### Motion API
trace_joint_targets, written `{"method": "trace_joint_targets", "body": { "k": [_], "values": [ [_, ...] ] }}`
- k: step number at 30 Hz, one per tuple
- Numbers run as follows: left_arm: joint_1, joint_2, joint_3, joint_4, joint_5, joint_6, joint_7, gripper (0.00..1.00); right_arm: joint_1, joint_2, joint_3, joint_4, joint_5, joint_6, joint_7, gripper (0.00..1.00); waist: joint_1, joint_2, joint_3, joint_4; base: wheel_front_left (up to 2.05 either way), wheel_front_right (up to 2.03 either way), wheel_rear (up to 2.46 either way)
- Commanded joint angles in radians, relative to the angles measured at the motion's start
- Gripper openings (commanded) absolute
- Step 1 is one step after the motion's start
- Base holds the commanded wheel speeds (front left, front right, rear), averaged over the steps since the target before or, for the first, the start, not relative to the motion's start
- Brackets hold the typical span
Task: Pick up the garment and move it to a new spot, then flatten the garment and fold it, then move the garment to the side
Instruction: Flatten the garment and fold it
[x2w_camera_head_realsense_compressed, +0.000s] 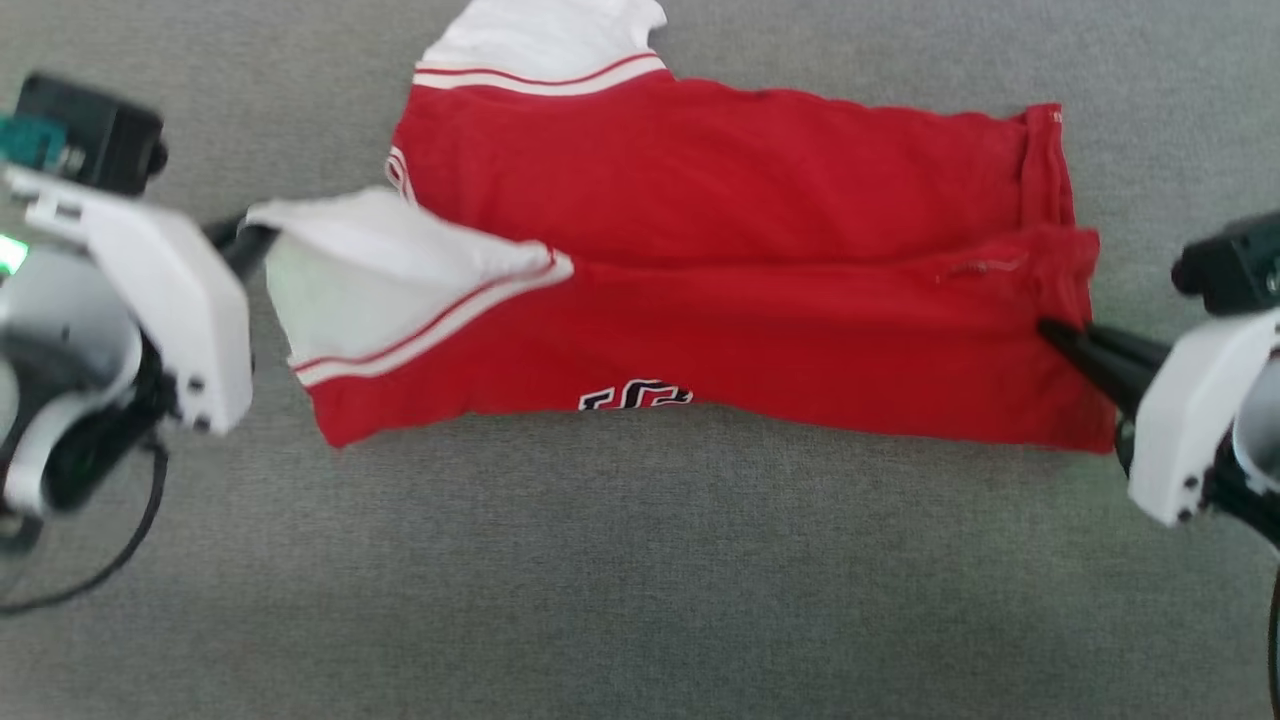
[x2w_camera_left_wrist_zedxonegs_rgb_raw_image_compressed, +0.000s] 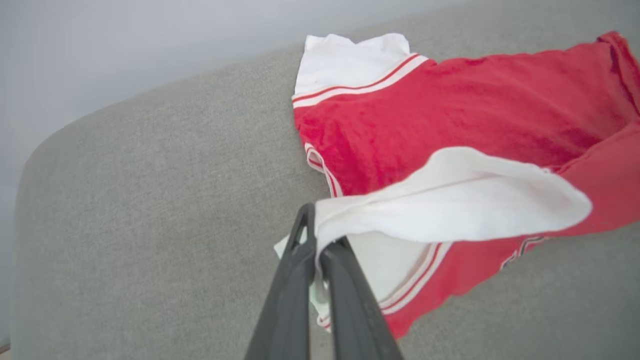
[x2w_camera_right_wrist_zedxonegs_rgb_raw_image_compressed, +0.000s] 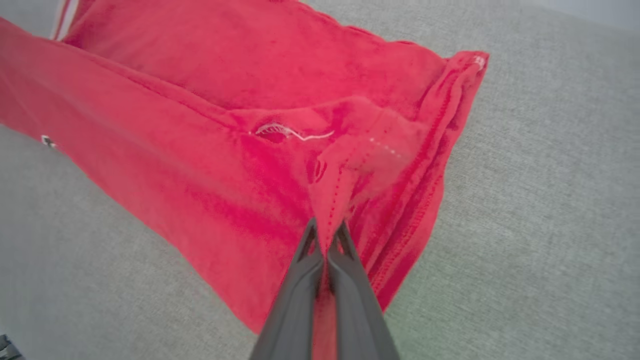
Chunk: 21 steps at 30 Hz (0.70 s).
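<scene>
The red garment (x2w_camera_head_realsense_compressed: 740, 270) lies on the grey surface, its near half folded over so a strip of black-and-white lettering (x2w_camera_head_realsense_compressed: 635, 397) shows at the front edge. My left gripper (x2w_camera_head_realsense_compressed: 250, 238) is shut on the edge of a white sleeve (x2w_camera_head_realsense_compressed: 370, 270), holding it raised; in the left wrist view that left gripper (x2w_camera_left_wrist_zedxonegs_rgb_raw_image_compressed: 320, 240) pinches the white cloth (x2w_camera_left_wrist_zedxonegs_rgb_raw_image_compressed: 450, 200). At the hem on the right, my right gripper (x2w_camera_head_realsense_compressed: 1050, 335) is shut on red fabric, and the right wrist view shows the right gripper (x2w_camera_right_wrist_zedxonegs_rgb_raw_image_compressed: 327, 237) clamping a raised fold of the hem (x2w_camera_right_wrist_zedxonegs_rgb_raw_image_compressed: 350, 165).
A grey fabric surface (x2w_camera_head_realsense_compressed: 640, 580) spreads under the garment on all sides. The other white sleeve (x2w_camera_head_realsense_compressed: 545, 40) lies flat at the far edge. A pale wall (x2w_camera_left_wrist_zedxonegs_rgb_raw_image_compressed: 125, 45) rises behind the surface's rounded edge in the left wrist view.
</scene>
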Motion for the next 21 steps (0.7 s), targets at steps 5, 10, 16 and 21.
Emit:
{"method": "trace_joint_targets", "body": {
  "k": [5,10,16,21],
  "values": [
    [-0.126,-0.13,-0.047,0.26,0.002,-0.099,0.032,0.0,-0.126,0.056,0.039,0.117,-0.048,0.0,-0.01,0.0,0.0,0.0,0.046,-0.023,0.0,0.0,0.0],
    [-0.172,-0.214,-0.072,0.447,-0.019,-0.159,0.047,0.0,-0.202,0.096,0.077,0.221,-0.071,0.0,-0.019,0.0,0.0,0.0,0.068,-0.035,0.0,0.0,0.0],
    [-0.211,-0.311,-0.107,0.679,-0.039,-0.22,0.084,0.0,-0.274,0.141,0.132,0.373,-0.104,0.0,0.021,0.0,0.0,0.0,0.084,-0.045,0.0,0.0,0.0],
    [-0.243,-0.349,-0.098,0.778,-0.048,-0.245,0.059,0.8,-0.304,0.158,0.151,0.413,-0.095,0.0,0.027,0.87,0.0,0.0,0.073,-0.044,0.0,0.0,0.0]
  ]
}}
